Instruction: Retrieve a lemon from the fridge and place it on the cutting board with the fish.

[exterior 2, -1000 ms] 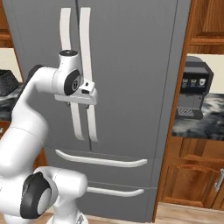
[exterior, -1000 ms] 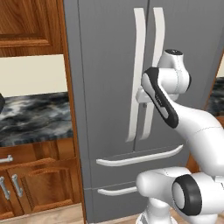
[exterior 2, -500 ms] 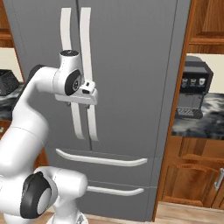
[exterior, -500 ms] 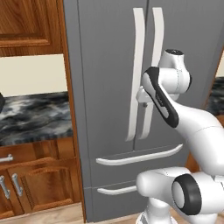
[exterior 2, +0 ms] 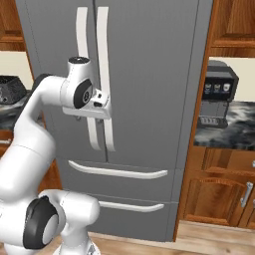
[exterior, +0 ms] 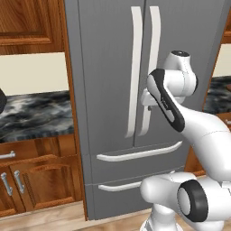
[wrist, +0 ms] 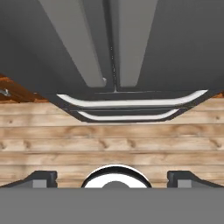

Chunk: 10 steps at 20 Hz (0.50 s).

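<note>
The fridge [exterior: 113, 54] is a tall grey French-door unit, both doors shut, with long white curved handles [exterior: 135, 67] and two lower drawers [exterior 2: 119, 172]. My gripper [exterior 2: 94, 117] hangs right in front of the handles at mid height, pointing down along the door fronts. In the hand view its fingertips [wrist: 41, 177] stand far apart at the bottom edge with nothing between them, so the gripper [wrist: 113, 177] is open. That view looks down the fridge [wrist: 153, 39] to the drawer handles and the wooden floor. The lemon, the cutting board and the fish are out of view.
A dark marble counter [exterior: 36, 113] over wooden cabinets runs left of the fridge. On the right, another counter carries a grey coffee machine [exterior 2: 219, 99]. A dark appliance [exterior 2: 10, 88] sits at the far left. Wooden floor [wrist: 112, 144] lies below.
</note>
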### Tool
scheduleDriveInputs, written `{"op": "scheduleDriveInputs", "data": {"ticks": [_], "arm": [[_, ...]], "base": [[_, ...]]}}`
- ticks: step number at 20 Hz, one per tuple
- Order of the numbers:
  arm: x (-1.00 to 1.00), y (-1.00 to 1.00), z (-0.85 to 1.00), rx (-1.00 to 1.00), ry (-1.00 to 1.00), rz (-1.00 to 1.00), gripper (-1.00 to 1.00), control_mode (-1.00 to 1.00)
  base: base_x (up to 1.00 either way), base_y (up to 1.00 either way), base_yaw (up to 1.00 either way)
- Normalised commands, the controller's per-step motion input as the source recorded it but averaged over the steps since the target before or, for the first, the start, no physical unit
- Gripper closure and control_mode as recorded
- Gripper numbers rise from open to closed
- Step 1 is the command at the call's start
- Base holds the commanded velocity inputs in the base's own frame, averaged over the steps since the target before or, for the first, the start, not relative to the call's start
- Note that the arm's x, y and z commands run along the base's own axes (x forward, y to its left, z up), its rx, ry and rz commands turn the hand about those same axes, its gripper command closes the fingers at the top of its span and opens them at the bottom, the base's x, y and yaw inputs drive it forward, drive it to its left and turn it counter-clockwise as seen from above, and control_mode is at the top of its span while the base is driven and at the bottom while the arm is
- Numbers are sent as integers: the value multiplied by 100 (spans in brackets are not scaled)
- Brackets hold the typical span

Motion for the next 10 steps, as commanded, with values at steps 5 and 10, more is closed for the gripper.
{"op": "scheduleDriveInputs", "data": {"ticks": [5, 10], "arm": [[0, 0, 0, 0, 0, 0, -100, -100], [6, -4, -2, 0, -5, 0, -100, -100]], "base": [[-1, 0, 0], [0, 0, 0]]}}
